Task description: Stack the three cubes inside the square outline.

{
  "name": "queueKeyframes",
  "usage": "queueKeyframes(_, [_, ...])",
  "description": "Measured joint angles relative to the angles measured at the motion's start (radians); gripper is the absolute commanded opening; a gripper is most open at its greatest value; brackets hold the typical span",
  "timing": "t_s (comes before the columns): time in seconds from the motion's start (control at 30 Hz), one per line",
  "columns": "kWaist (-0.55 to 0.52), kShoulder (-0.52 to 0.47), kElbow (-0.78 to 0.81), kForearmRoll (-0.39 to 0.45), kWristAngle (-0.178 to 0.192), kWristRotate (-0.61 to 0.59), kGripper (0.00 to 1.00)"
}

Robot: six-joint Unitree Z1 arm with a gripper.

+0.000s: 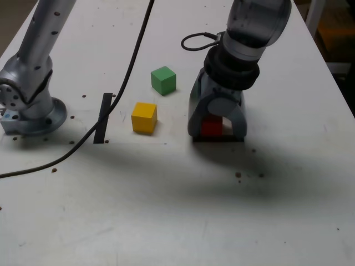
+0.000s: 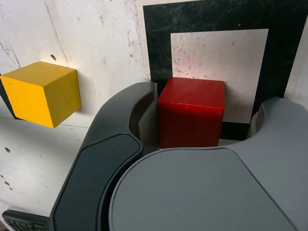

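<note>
This looks like a robotics lab or test room. A scuffed white bench point(image 1: 166, 221) carries a bolted metal arm base point(image 1: 30, 113), a loose black cable point(image 1: 130, 61), a strip of black tape point(image 1: 103, 117) and plain coloured test cubes point(image 1: 144, 117).

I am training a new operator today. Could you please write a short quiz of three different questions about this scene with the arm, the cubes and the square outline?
1. True or false: the small matte red cube sits on the flat black square outline with a white centre.
2. Which is nearer to the thin black straight bar in the exterior view: (a) the small matte yellow cube or (b) the small matte green cube?
3. Fill in: the grey gripper stands with its jaws ____ around the red cube.

Key: 1 true; 2 a; 3 open, with a gap visible on one side in the wrist view.
</note>
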Motion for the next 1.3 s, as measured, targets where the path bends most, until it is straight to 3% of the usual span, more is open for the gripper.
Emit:
queueKeyframes(0.27, [0.0,-0.089,-0.007,0.068,0.075,-0.039,0.8])
queueKeyframes(0.4, [0.0,-0.209,-0.006,0.142,0.13,-0.056,0.8])
queueKeyframes(0.57, [0.0,-0.374,0.082,0.185,0.16,-0.059,0.8])
queueKeyframes(0.77, [0.002,-0.5,0.291,0.149,0.141,-0.053,0.8])
queueKeyframes(0.93, [-0.007,-0.523,0.404,0.071,0.114,-0.034,0.8])
queueKeyframes(1.3, [-0.066,-0.544,0.493,-0.023,0.082,-0.004,0.79])
